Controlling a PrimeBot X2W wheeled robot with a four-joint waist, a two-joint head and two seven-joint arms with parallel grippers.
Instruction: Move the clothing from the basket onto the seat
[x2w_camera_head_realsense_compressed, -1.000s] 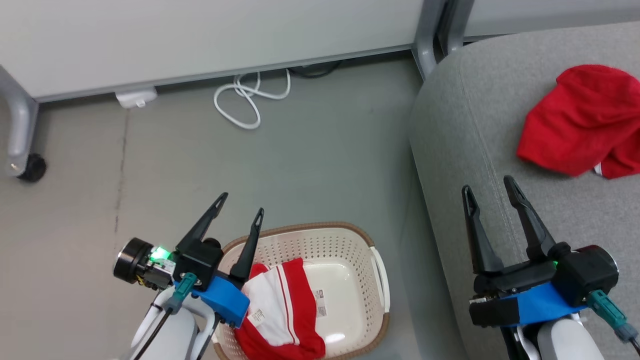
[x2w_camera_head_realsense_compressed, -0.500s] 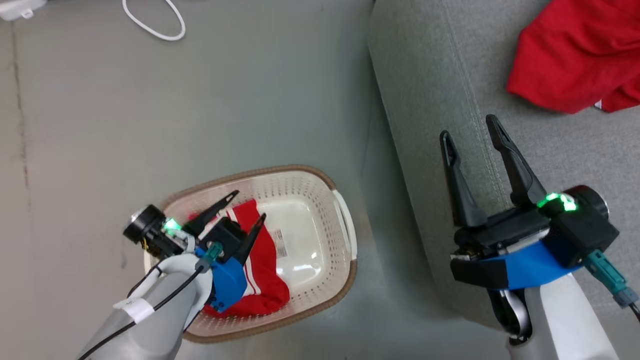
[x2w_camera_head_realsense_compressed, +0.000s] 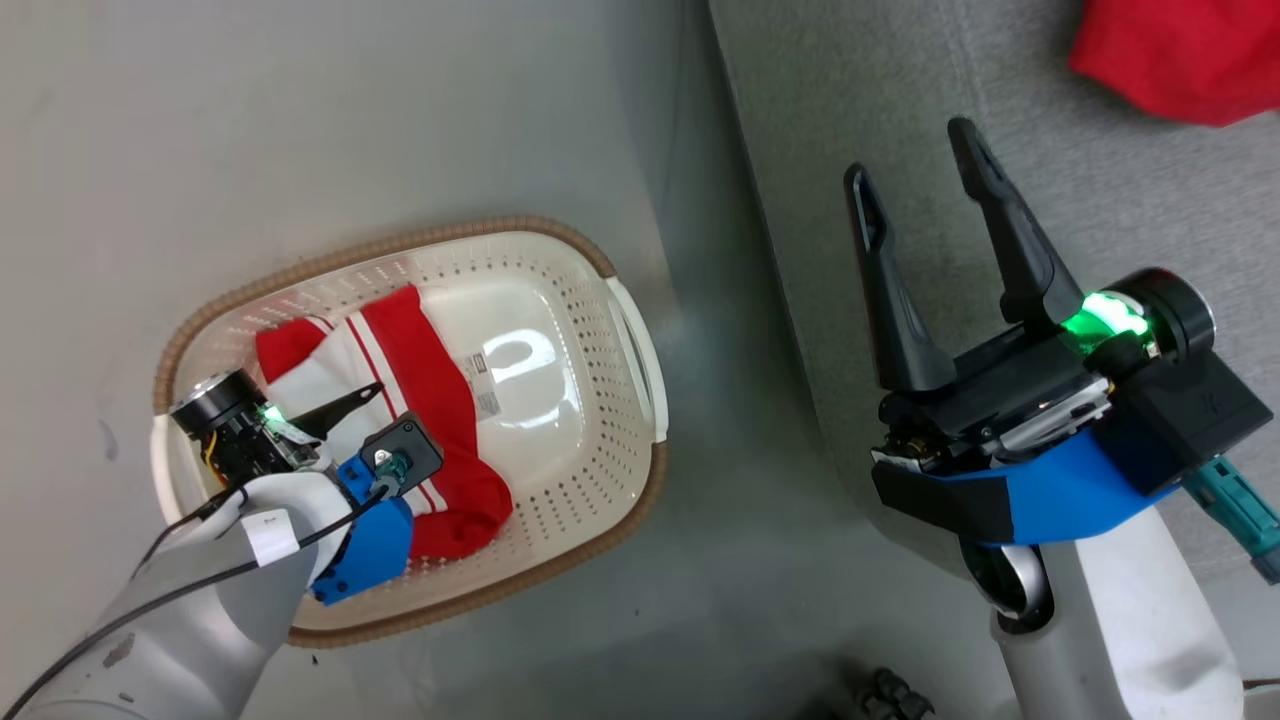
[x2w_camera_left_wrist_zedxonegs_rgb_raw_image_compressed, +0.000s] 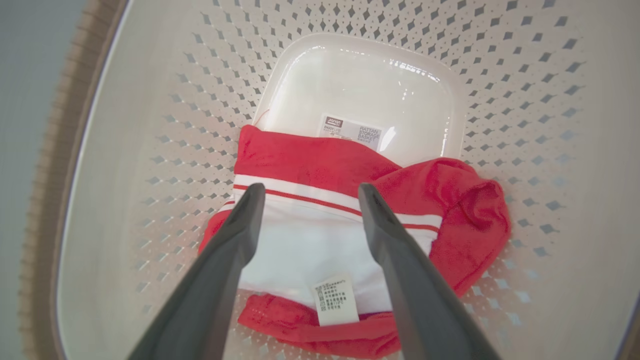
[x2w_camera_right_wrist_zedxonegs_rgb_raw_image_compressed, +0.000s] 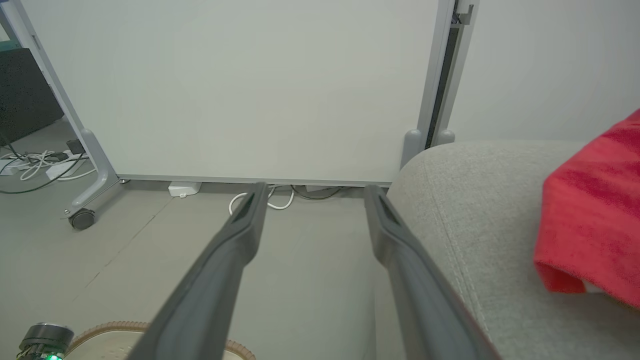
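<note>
Left hand (x2w_camera_left_wrist_zedxonegs_rgb_raw_image_compressed: 310, 190): open, both fingers spread just above the white ribbed band of the red garment (x2w_camera_left_wrist_zedxonegs_rgb_raw_image_compressed: 305, 240), which lies crumpled in the basket (x2w_camera_head_realsense_compressed: 450, 228) at the lower left of the head view; seemingly not yet pressing into the cloth. Second red garment (x2w_camera_head_realsense_compressed: 1180, 50) already on the seat (x2w_camera_head_realsense_compressed: 900, 70), upper right corner of that view. Right hand (x2w_camera_head_realsense_compressed: 910, 152): open as well, empty, poised over the seat's near edge at the right of the frame.

Step in hand, by the look of it: picking up the last piece. For a sure grab, sink straight down, fingertips into the bunched fabric near the care tag (x2w_camera_left_wrist_zedxonegs_rgb_raw_image_compressed: 335, 300), and close on a thick fold, not a single layer. Keep off the basket wall. Lift well clear of the basket rim before swinging across, to avoid tipping or dragging the basket.
</note>
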